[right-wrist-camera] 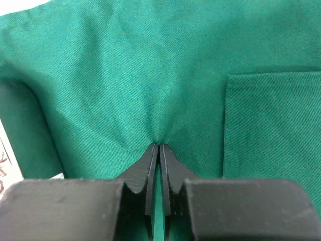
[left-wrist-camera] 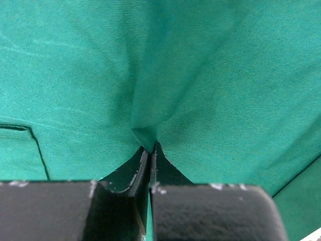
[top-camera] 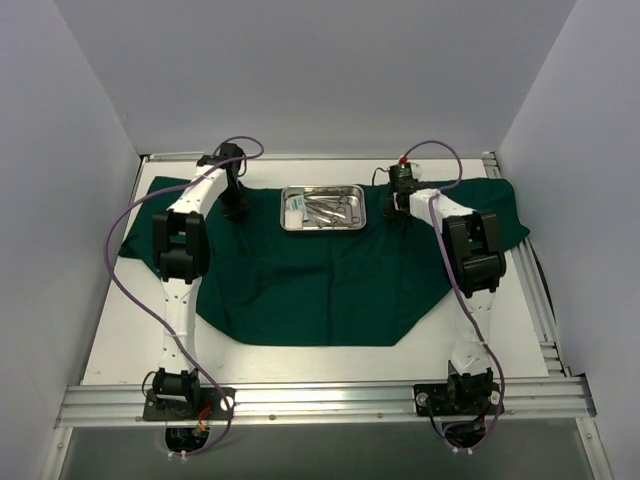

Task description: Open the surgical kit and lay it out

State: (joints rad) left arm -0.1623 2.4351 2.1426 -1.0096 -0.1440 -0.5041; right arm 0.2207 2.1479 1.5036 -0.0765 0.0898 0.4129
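Top external view is showing the green drape (top-camera: 320, 290) lying spread on the desk (top-camera: 125, 335), the steel tray (top-camera: 323, 228) of instruments (top-camera: 335, 210) sitting at its far middle. The left gripper (left-wrist-camera: 151, 149) and right gripper (right-wrist-camera: 158, 146) are flanking the tray, each pinching a drape fold tight.

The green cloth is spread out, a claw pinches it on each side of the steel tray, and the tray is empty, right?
Not quite: the steel tray is not empty; the top view shows silver instruments in it. The rest holds: the green cloth is spread out, with the left gripper and right gripper pinching it either side of the tray.
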